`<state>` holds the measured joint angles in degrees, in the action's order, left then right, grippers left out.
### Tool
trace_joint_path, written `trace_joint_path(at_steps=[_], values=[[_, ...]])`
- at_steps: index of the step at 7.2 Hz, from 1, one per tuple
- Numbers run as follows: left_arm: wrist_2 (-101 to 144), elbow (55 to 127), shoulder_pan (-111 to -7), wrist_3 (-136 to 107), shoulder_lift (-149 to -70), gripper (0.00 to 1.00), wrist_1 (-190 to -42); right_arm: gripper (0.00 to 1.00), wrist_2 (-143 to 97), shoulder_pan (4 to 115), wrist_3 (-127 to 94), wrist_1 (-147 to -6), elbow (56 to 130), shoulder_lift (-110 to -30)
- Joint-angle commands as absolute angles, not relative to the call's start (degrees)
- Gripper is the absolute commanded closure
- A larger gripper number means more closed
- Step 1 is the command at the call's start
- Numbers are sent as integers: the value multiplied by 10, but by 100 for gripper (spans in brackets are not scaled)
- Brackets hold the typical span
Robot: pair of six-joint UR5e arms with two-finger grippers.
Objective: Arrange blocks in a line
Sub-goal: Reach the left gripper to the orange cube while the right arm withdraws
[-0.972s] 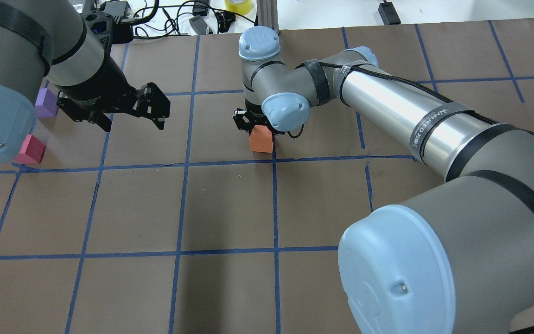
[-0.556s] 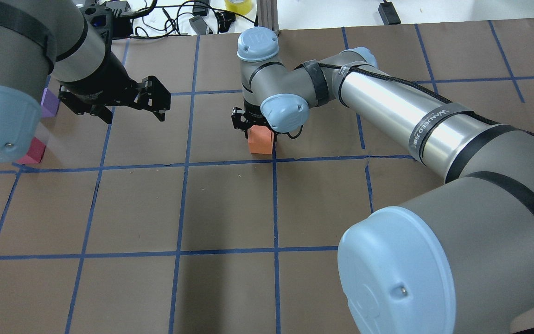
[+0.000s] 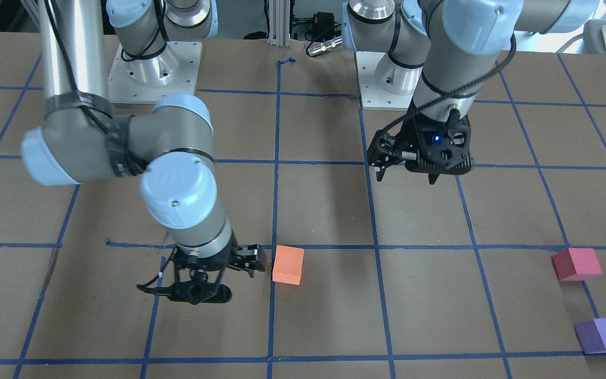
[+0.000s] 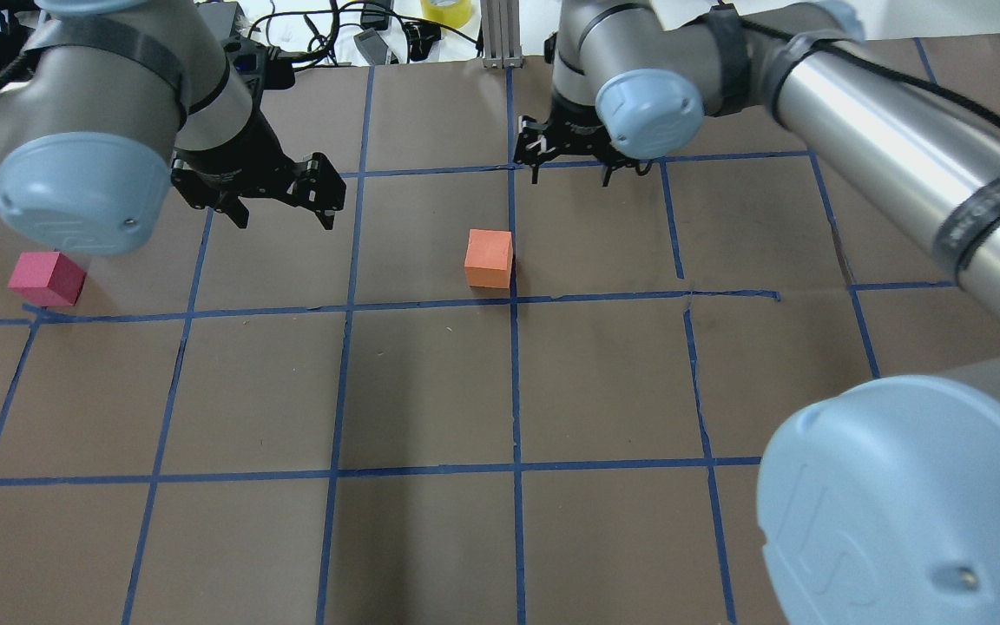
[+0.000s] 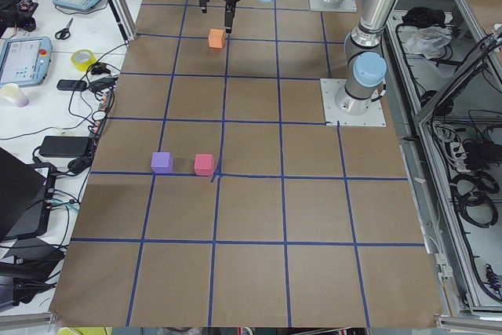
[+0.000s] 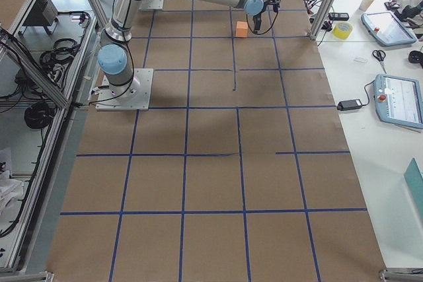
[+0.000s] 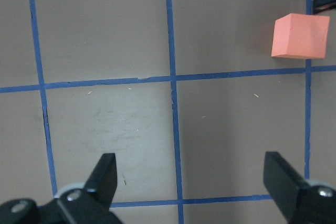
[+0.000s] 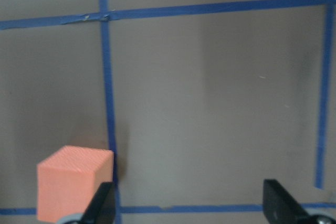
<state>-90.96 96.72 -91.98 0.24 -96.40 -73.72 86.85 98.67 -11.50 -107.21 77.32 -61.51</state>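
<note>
The orange block (image 4: pixel 489 258) rests on the brown paper beside a blue tape line, near the table's middle (image 3: pixel 288 264). The pink-red block (image 4: pixel 46 278) lies far to the robot's left. The purple block (image 3: pixel 603 335) sits just beyond the pink-red one (image 3: pixel 576 263); the left arm hides it in the overhead view. My right gripper (image 4: pixel 569 169) is open and empty, past the orange block and apart from it. In its wrist view the block (image 8: pixel 73 182) sits outside its left finger. My left gripper (image 4: pixel 281 204) is open and empty, about one grid square left of the orange block (image 7: pixel 299 36).
Blue tape lines (image 4: pixel 344 305) divide the brown table cover into squares. Cables and small devices (image 4: pixel 378 35) lie along the far edge. Both arm bases (image 3: pixel 150 73) stand at the robot side of the table.
My right gripper has let the orange block down flat and moved away toward the far side. My left arm has swung right; it now uncovers the pink-red block and hides the purple one.
</note>
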Motion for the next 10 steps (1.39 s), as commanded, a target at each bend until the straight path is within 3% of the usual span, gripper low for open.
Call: trace_joint_path(at_steps=[1, 3, 6, 10], values=[[-902, 963, -933, -58, -1056, 0, -644, 0, 896, 897, -31, -932, 780, -749], [-898, 931, -1015, -114, -1120, 0, -592, 0, 902, 898, -28, -779, 799, -863], [-904, 928, -1074, -186, -1178, 0, -550, 0, 925, 891, -15, -838, 824, -874], [-899, 931, -1076, -150, -1222, 0, -503, 0, 929, 891, -18, -863, 819, -872]])
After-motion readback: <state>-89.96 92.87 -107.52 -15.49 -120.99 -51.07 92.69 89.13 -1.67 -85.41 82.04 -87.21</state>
